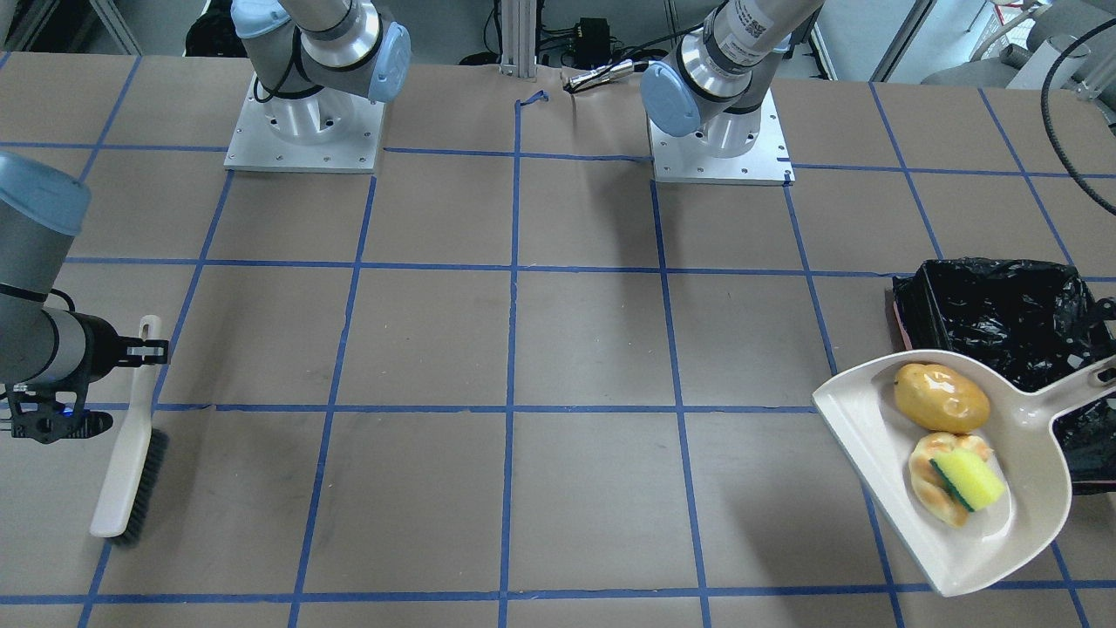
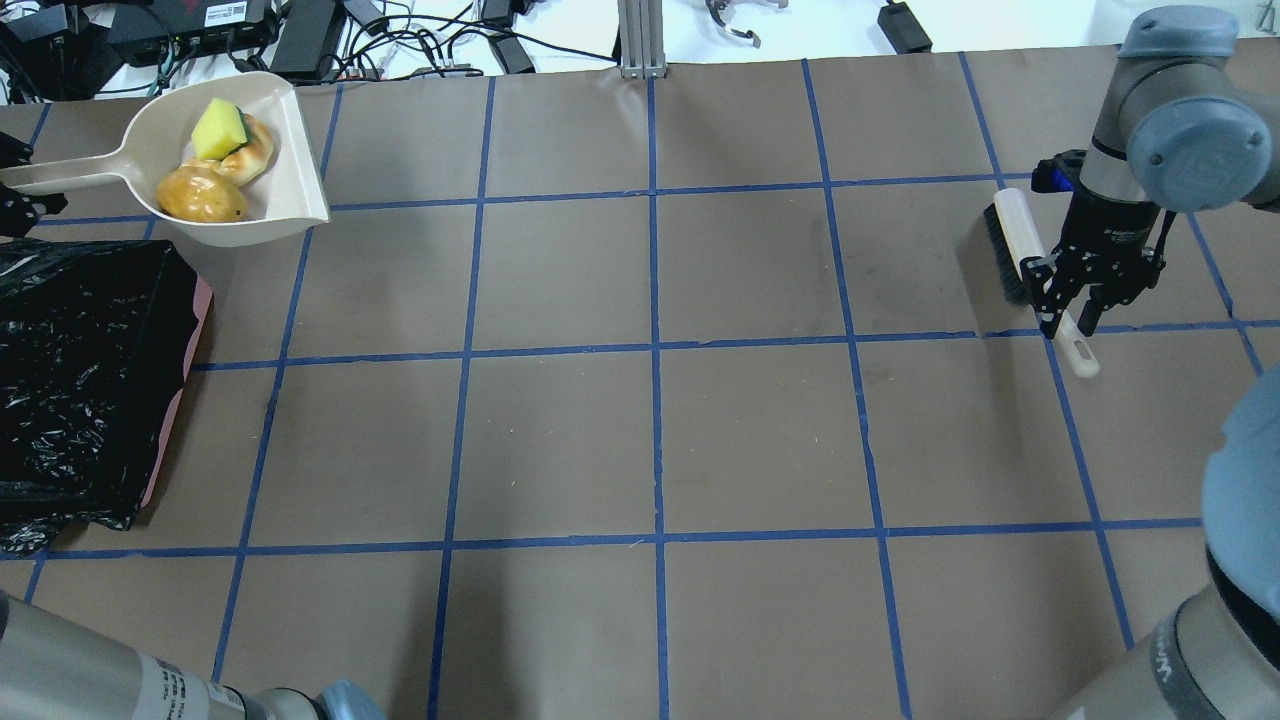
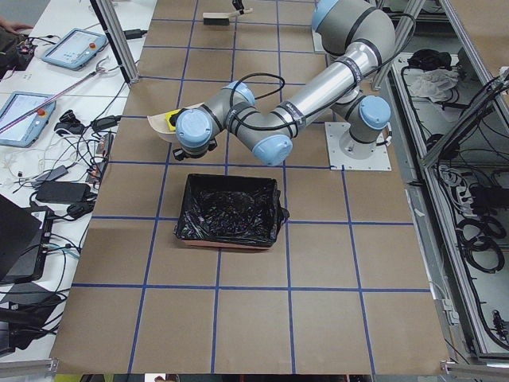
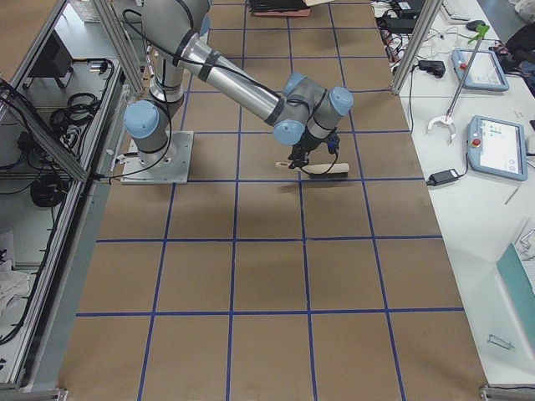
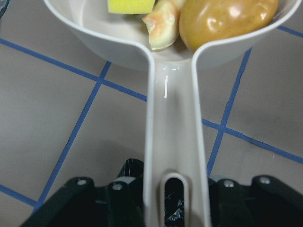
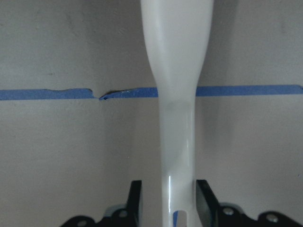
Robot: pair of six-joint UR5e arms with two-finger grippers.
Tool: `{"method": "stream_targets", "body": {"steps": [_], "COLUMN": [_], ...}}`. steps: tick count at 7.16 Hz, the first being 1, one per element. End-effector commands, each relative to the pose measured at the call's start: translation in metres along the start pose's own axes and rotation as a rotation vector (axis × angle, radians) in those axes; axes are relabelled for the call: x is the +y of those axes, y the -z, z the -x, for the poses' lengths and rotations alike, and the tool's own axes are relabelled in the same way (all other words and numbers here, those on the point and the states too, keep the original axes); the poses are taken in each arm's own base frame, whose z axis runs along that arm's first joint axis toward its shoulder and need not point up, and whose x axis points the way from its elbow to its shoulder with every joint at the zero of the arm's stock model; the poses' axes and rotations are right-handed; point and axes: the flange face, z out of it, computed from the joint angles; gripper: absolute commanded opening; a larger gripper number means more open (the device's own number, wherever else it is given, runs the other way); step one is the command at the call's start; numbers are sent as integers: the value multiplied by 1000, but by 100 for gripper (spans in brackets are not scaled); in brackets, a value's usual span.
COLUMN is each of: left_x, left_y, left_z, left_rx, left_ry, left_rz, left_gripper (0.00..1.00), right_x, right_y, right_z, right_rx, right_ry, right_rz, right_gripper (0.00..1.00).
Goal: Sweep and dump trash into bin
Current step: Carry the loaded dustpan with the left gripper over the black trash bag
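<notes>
My left gripper [image 5: 173,189] is shut on the handle of the beige dustpan [image 1: 872,419], which it holds high above the table beside the bin [image 1: 994,305]. The bin is a black-bag-lined box with a pink base edge [image 2: 80,380]. In the pan lie a brown potato [image 1: 942,397], a bread piece [image 1: 937,501] and a yellow-green sponge [image 1: 968,478]. The white brush [image 2: 1015,235] lies on the table at the far right. My right gripper [image 2: 1070,320] straddles its handle [image 6: 176,71], jaws slightly apart, with a gap on one side.
The two arm bases [image 1: 305,131] stand at the table's robot side. The brown table top [image 2: 650,440] is marked by a blue tape grid. Cables and power supplies [image 2: 300,40] lie beyond the far edge.
</notes>
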Motion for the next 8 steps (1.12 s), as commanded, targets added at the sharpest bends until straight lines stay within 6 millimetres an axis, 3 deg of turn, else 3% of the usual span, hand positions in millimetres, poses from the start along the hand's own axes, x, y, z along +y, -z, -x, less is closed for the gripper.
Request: {"method": "stream_targets", "body": {"steps": [1, 6, 8], "left_x": [49, 150, 171], "left_y": [31, 78, 91], "left_z": [-5, -31, -47], "left_rx": [-31, -70, -43], "left_ry": [3, -54, -51], "left_rz": [1, 48, 21], "left_gripper": [0, 0, 0], "right_x": [0, -1, -1], "right_y": [0, 1, 1], "right_z": [0, 0, 0], "right_rx": [0, 2, 0], "right_ry": [1, -2, -1], "right_rz": [0, -6, -5], "right_gripper": [50, 61, 61]}}
